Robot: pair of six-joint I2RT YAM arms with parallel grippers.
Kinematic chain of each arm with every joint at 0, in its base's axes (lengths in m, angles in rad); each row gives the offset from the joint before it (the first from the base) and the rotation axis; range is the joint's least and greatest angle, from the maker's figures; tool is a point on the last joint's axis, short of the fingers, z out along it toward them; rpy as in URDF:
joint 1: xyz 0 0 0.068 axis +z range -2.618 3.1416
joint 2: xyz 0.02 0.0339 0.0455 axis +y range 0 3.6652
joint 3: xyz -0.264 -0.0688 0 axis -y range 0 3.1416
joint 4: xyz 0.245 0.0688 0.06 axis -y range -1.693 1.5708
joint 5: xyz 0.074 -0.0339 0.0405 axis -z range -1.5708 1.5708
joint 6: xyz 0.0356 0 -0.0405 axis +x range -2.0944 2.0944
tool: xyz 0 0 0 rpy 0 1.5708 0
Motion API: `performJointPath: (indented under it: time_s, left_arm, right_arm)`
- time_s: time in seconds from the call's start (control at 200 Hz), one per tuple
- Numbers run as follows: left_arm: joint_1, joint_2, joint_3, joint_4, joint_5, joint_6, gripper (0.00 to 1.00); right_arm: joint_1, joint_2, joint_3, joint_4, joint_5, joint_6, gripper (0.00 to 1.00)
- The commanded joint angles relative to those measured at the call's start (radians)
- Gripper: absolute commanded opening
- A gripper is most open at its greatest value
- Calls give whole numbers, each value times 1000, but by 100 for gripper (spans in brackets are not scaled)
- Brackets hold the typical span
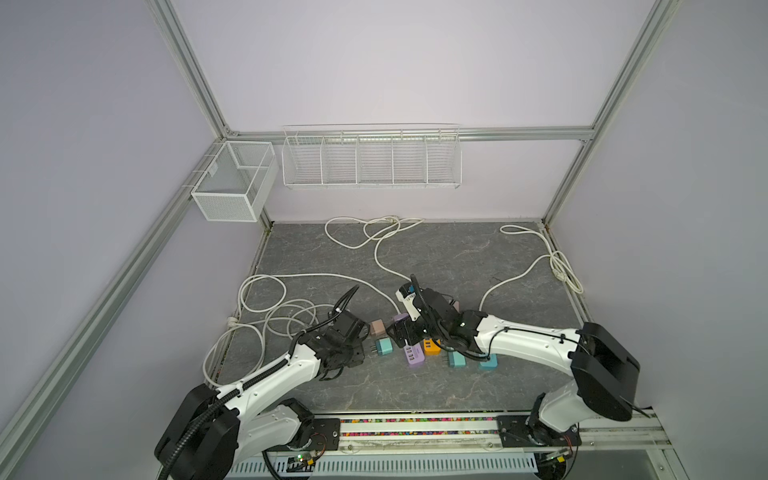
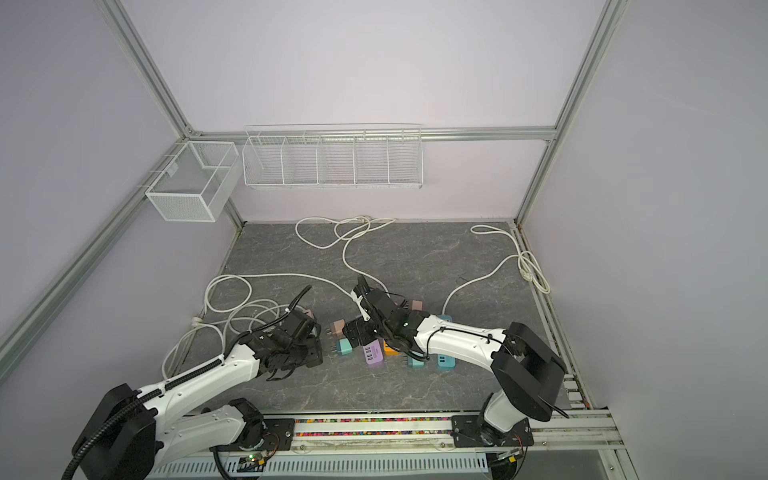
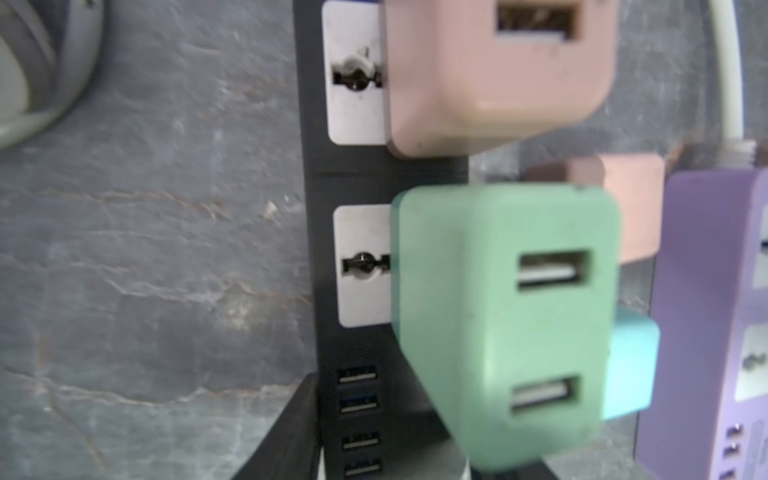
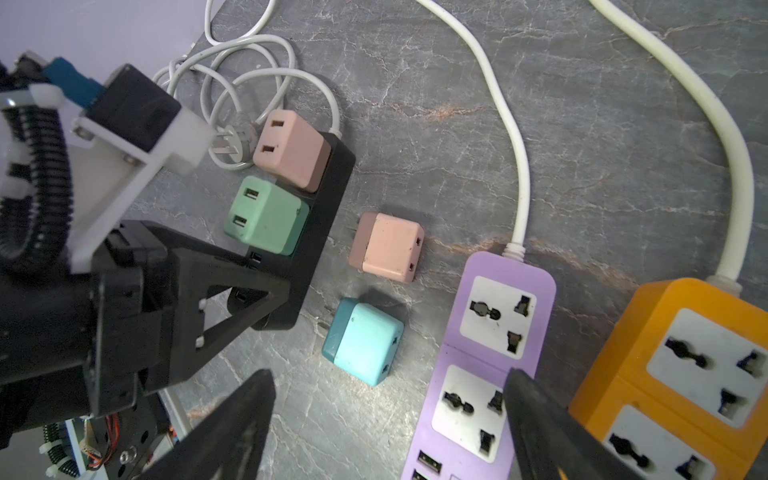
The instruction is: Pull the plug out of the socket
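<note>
Your left gripper (image 1: pixel 362 337) sits low over the black strip (image 4: pixel 326 232), at the left of the cluster of strips. Two plugs are seated side by side in that strip: a pink plug (image 4: pixel 291 149) and a green plug (image 4: pixel 266 216). In the right wrist view, one left finger (image 4: pixel 249 286) lies over the strip just beside the green plug, and its partner is hidden. In the left wrist view the green plug (image 3: pixel 498 311) sits right of centre, close and blurred, with the pink plug (image 3: pixel 478 83) in the next socket of the black strip (image 3: pixel 374 178). Dark finger edges show at either side of the black strip's USB end.

Your right gripper (image 4: pixel 390 376) hangs with its fingers spread wide and nothing between them. One right finger (image 4: pixel 540 428) overlaps the purple strip (image 4: pixel 478 355). The orange strip (image 4: pixel 623 353) lies just beside the purple one.

Between the black and purple strips, a loose pink plug (image 4: pixel 388 247) and a loose teal plug (image 4: pixel 365 345) lie on the table (image 4: pixel 582 124), near each other but apart. White cords (image 1: pixel 270 299) loop across the table's left and rear.
</note>
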Motion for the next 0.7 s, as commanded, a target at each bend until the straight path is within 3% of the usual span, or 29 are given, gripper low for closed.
performJointPath:
  time_s: [0.0, 0.11, 0.49, 0.7]
  left_arm:
    - [-59, -37, -6, -22, -6, -67, 47]
    - [-106, -45, -11, -25, -27, -98, 47]
    - [-106, -54, 16, -33, -46, -66, 58]
    - [-106, -140, 28, -50, -77, -51, 64]
  right_arm:
    - [1, -29, -12, -2, 14, 2, 89]
    - [3, -28, -10, -4, 15, 6, 89]
    - [13, -39, 25, -65, 54, 8, 89]
    - [35, -23, 95, -140, 74, -7, 89]
